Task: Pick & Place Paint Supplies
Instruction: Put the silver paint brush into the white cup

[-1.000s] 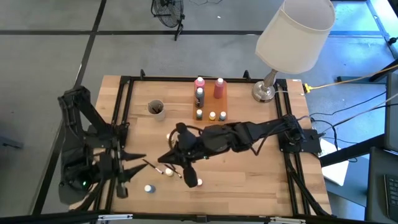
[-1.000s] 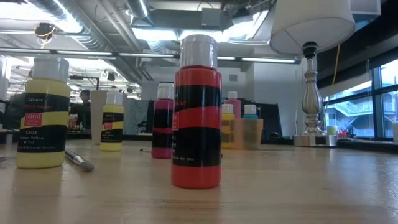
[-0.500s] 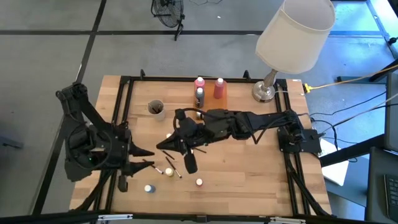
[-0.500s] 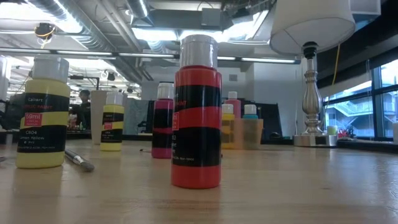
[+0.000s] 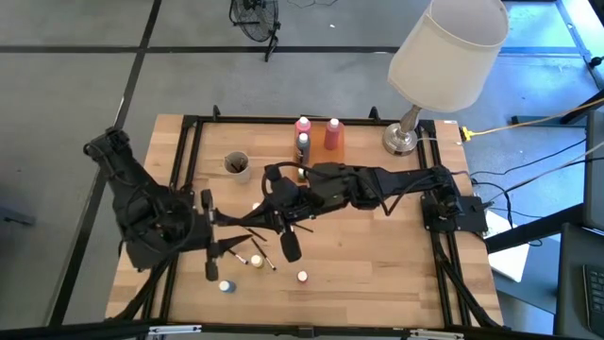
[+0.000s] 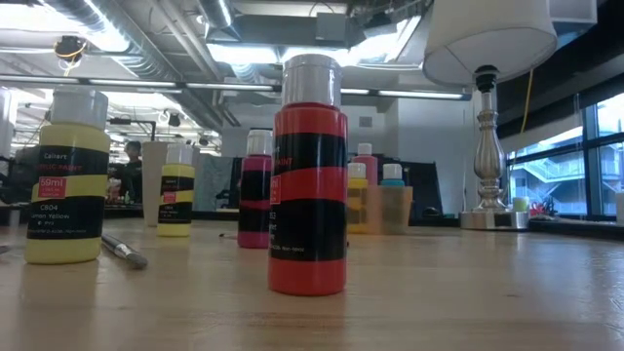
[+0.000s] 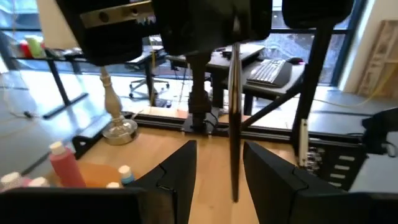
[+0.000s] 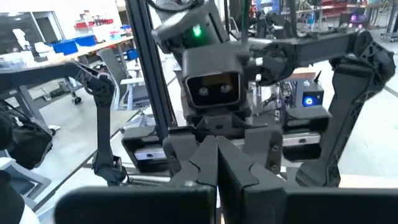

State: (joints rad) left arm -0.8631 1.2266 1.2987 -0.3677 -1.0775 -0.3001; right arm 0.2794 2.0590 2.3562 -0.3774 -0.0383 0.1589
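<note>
My right gripper (image 5: pixel 257 220) reaches level over the table's middle and is shut on a thin dark brush (image 7: pixel 235 124), which hangs upright below it. My left gripper (image 7: pixel 219 149) faces it from the table's left, also seen from above (image 5: pixel 238 233). It is open, with one finger on each side of the brush and a gap on both sides. In the right wrist view the shut fingers (image 8: pixel 216 163) point at the left arm. Small paint bottles stand on the table: a red one (image 6: pixel 308 175) and a yellow one (image 6: pixel 66 180). My right gripper holds the brush by its upper part (image 7: pixel 236 37), coming at it level from the table's right. The gripper's own dark body hides the exact spot. The brush hangs straight down, clear of the table.
A second brush (image 5: pixel 262 257) and loose small bottles (image 5: pixel 302 277) (image 5: pixel 226 285) lie near the front. A cup (image 5: pixel 236 164) stands at the back left. More bottles (image 5: pixel 332 134) stand on an orange mat at the back. The lamp base (image 5: pixel 400 142) is at the back right.
My left gripper has swung toward the table's right, up to the hanging brush, and has rolled; its fingers now stand on either side of the brush. My right gripper first shifted a little toward the far edge with the brush, then kept still.
</note>
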